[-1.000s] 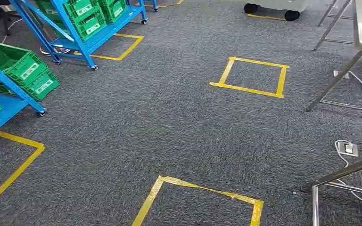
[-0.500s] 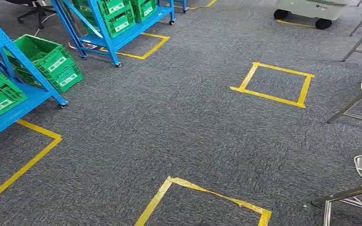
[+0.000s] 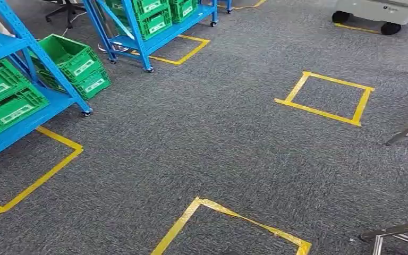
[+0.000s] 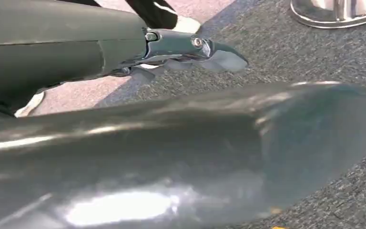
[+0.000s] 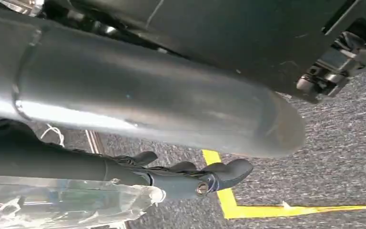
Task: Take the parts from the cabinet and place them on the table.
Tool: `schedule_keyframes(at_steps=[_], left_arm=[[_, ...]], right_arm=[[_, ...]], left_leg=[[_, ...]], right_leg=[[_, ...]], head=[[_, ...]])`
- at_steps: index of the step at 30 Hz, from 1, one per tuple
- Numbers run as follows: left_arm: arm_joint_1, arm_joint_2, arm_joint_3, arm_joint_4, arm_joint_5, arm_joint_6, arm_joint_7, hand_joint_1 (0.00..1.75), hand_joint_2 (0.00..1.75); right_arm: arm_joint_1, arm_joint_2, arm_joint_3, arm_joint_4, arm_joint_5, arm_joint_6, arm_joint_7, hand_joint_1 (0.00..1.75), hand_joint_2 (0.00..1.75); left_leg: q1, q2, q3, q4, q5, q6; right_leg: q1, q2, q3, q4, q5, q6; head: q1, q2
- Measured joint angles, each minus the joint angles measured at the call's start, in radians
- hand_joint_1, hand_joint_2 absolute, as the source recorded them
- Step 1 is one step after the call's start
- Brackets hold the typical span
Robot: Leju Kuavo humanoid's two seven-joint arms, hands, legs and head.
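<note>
- A blue metal cabinet [image 3: 24, 125] is holding ribbed green plastic crates [image 3: 77, 56] at ten o'clock on the speckled grey carpet [image 3: 202, 143].
- The left hand [image 4: 190, 50] is hanging with its fingers straight, gripping nothing.
- A crinkled clear bag [image 5: 66, 202] is lying along the right hand [image 5: 190, 176]; I cannot tell whether the hand is gripping it.

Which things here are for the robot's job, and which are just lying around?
For the job:
- blue shelf racks
- green crates on them, perhaps holding the parts
- right hand, with a clear plastic bag beside it
- metal legs of the table

Just lying around:
- yellow tape squares
- grey carpet
- white wheeled cart
</note>
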Motion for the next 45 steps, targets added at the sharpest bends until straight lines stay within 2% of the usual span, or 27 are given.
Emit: schedule_keyframes(at_steps=[3,4,6,8,9,11,13,14,15,18,19,20,21,23,24,25,27,28,29,33,35,36,38,40,41,43,45], left_arm=[[0.01,0.001,0.0,0.0,0.002,0.0,0.0,0.0,0.0],[0.012,0.0,0.0,0.0,0.002,0.0,0.001,0.0,0.0],[0.008,0.0,0.001,0.0,0.003,0.0,0.001,0.0,0.0],[0.007,0.0,0.001,0.0,0.003,0.0,0.001,0.0,0.0],[0.008,0.0,0.001,0.0,0.003,0.0,0.001,0.0,0.0],[0.008,-0.002,0.001,0.0,0.003,0.0,0.001,0.0,0.0],[0.008,-0.002,0.001,0.0,0.003,0.0,0.001,0.0,0.0],[0.007,0.004,0.001,0.0,0.003,0.0,0.001,0.0,0.0],[0.006,0.003,0.001,0.0,0.002,0.0,0.001,0.0,0.0],[0.012,0.004,0.001,0.0,0.002,0.0,0.001,0.0,0.0],[0.012,0.004,0.002,0.001,0.002,0.0,0.001,0.0,0.0],[0.011,0.003,0.002,0.001,0.002,0.0,0.001,0.0,0.0],[0.007,0.003,0.002,0.001,0.002,0.0,0.001,0.0,0.0],[0.003,0.0,0.001,0.001,0.002,0.0,0.001,0.0,0.0],[0.005,-0.002,0.002,0.001,0.002,0.0,0.001,0.0,0.0],[0.008,-0.002,0.002,0.001,0.002,0.0,0.001,0.0,0.0],[0.01,-0.003,0.002,0.001,0.001,0.0,0.001,0.0,0.0],[0.009,-0.003,0.002,0.001,0.001,0.0,0.001,0.0,0.0],[0.008,-0.001,0.002,0.001,0.0,0.0,0.001,0.0,0.0],[0.009,0.0,0.002,0.001,-0.001,0.0,0.001,0.0,0.0],[0.012,-0.002,0.002,0.001,-0.001,0.0,0.001,0.0,0.0],[0.009,-0.002,0.002,0.001,-0.001,0.0,0.001,0.0,0.0],[0.007,-0.002,0.002,0.001,-0.002,0.0,0.001,0.0,0.0],[0.008,-0.003,0.002,0.002,-0.002,0.0,0.001,0.0,0.0],[0.009,-0.004,0.002,0.002,-0.002,0.0,0.002,0.0,0.0],[0.008,-0.006,0.002,0.002,-0.004,0.0,0.003,0.0,0.0],[0.008,-0.003,0.002,0.002,-0.005,0.0,0.003,0.0,0.0]], right_arm=[[-0.001,0.0,0.0,0.0,0.002,0.0,0.0,0.0,0.0],[-0.001,0.0,0.0,0.0,0.002,0.0,0.001,0.0,0.0],[-0.001,0.0,0.0,0.0,0.001,0.0,0.0,0.0,0.0],[0.002,0.0,0.0,0.0,0.0,0.0,0.0,0.0,0.0],[0.003,0.0,0.0,0.0,0.0,0.0,0.0,0.0,0.0],[0.002,0.0,0.0,0.0,0.0,0.0,0.001,0.0,0.0],[0.002,0.0,0.0,0.0,0.0,0.0,0.0,0.0,0.0],[0.001,0.001,0.0,0.0,0.0,0.0,0.0,0.0,0.0],[-0.001,0.002,0.0,0.0,0.0,0.0,0.0,0.0,0.0],[0.003,0.002,0.0,0.0,-0.001,0.0,0.001,0.0,0.0],[0.002,0.002,0.0,0.0,-0.001,0.0,0.001,0.0,0.0],[0.0,0.002,0.0,0.0,0.0,-0.001,0.001,0.0,0.0],[-0.001,0.002,0.0,0.0,0.0,-0.001,0.0,0.0,0.0],[0.002,0.002,0.0,0.0,0.0,-0.002,0.0,0.0,0.0],[0.003,0.001,0.0,0.0,0.0,-0.002,0.001,0.0,0.0],[0.002,0.001,0.0,0.0,0.0,-0.002,0.001,0.0,0.0],[0.001,0.001,0.0,0.0,0.0,-0.002,0.0,0.0,0.0],[0.0,0.001,0.0,0.0,0.0,-0.003,0.0,0.0,0.0],[0.0,0.002,0.0,0.0,0.0,-0.003,0.0,0.0,0.0],[0.0,0.002,0.0,0.0,0.0,-0.003,0.0,0.0,0.0],[0.0,0.002,0.0,0.0,0.0,-0.003,0.0,0.0,0.0],[0.0,0.002,0.0,0.0,0.0,-0.003,0.0,0.0,0.0],[0.002,0.002,0.0,0.0,0.0,-0.003,0.0,0.0,0.0],[0.004,0.001,0.0,0.0,-0.001,-0.003,0.001,0.0,0.0],[0.004,0.001,0.0,0.0,-0.002,-0.003,0.002,0.0,0.0],[0.002,0.0,0.0,0.0,-0.002,-0.003,0.002,0.0,0.0],[0.001,0.0,0.0,0.0,-0.003,-0.003,0.002,0.0,0.0]], left_leg=[[0.005,-0.014,-0.002,-0.015,0.006,0.006],[0.011,-0.017,0.004,-0.022,0.011,0.007],[0.013,-0.027,0.004,-0.022,0.012,0.015],[0.013,-0.039,0.004,-0.022,0.012,0.016],[0.013,-0.047,0.004,-0.022,0.011,0.016],[0.016,-0.062,0.009,-0.02,0.008,0.012],[0.022,-0.078,0.016,-0.013,0.0,-0.001],[0.015,-0.086,0.011,-0.007,-0.004,-0.009],[0.016,-0.093,-0.003,0.006,-0.003,-0.01],[0.019,-0.105,-0.011,0.003,0.004,-0.02],[0.019,-0.09,-0.012,0.008,-0.006,-0.025],[0.016,-0.059,-0.03,0.047,-0.032,-0.031],[0.017,-0.05,-0.061,0.11,-0.066,-0.036],[0.019,-0.045,-0.146,0.283,-0.137,-0.04],[0.019,-0.045,-0.169,0.33,-0.144,-0.039],[0.019,-0.045,-0.168,0.325,-0.128,-0.036],[0.016,-0.044,-0.108,0.204,-0.05,-0.023],[0.011,-0.034,-0.059,0.111,-0.009,-0.012],[-0.001,0.005,-0.016,0.037,0.008,0.003],[-0.009,-0.005,-0.014,0.003,0.003,0.011],[0.003,-0.014,-0.002,-0.015,0.014,0.015],[0.006,-0.021,-0.002,-0.015,0.015,0.02],[0.006,-0.033,-0.004,-0.016,0.015,0.022],[0.006,-0.045,-0.004,-0.015,0.015,0.022],[0.007,-0.053,-0.003,-0.014,0.014,0.021],[0.011,-0.07,-0.001,-0.006,0.009,0.013],[0.005,-0.081,-0.011,0.012,0.001,-0.001]], right_leg=[[0.002,-0.018,0.006,-0.013,0.005,0.014],[0.0,0.002,-0.002,-0.002,-0.009,0.02],[-0.001,0.033,-0.055,0.118,-0.078,0.026],[-0.001,0.039,-0.135,0.285,-0.141,0.029],[-0.001,0.039,-0.154,0.314,-0.139,0.031],[-0.004,0.039,-0.117,0.229,-0.069,0.034],[-0.015,0.059,-0.03,0.052,0.02,0.044],[-0.023,0.101,-0.012,0.019,0.004,0.052],[-0.026,0.101,-0.002,0.005,-0.002,0.037],[-0.021,0.087,-0.015,0.019,-0.001,0.02],[-0.024,0.079,-0.013,0.016,0.001,0.014],[-0.023,0.073,-0.012,0.016,0.001,0.005],[-0.021,0.065,-0.013,0.016,0.0,0.003],[-0.018,0.044,-0.014,0.016,-0.002,-0.001],[-0.016,0.036,-0.014,0.016,-0.002,-0.001],[-0.014,0.032,-0.013,0.016,-0.002,-0.002],[-0.01,0.021,-0.011,0.015,-0.002,-0.003],[-0.009,0.016,-0.009,0.014,-0.002,-0.002],[-0.009,0.011,-0.007,0.012,-0.002,-0.002],[-0.005,-0.012,-0.004,-0.001,0.005,0.014],[-0.003,0.011,-0.014,0.013,-0.012,0.025],[-0.005,0.029,-0.036,0.07,-0.049,0.029],[-0.004,0.039,-0.115,0.237,-0.123,0.033],[-0.005,0.039,-0.147,0.297,-0.127,0.036],[-0.006,0.039,-0.132,0.264,-0.097,0.038],[-0.012,0.05,-0.05,0.097,-0.004,0.044],[-0.024,0.104,-0.009,0.012,-0.004,0.047]], head=[[0.001,0.0],[0.001,0.0],[0.007,0.0],[0.008,0.0],[0.008,0.0],[0.008,0.0],[0.009,0.0],[0.011,0.0],[0.01,0.0],[0.008,0.0],[0.008,0.0],[0.0,0.0],[-0.002,0.0],[-0.002,0.0],[-0.001,0.0],[-0.001,0.0],[-0.001,0.0],[-0.001,0.0],[-0.001,0.0],[-0.003,0.0],[-0.001,0.0],[0.002,0.0],[0.008,0.0],[0.008,0.0],[0.009,0.0],[0.009,0.0],[0.011,0.0]])
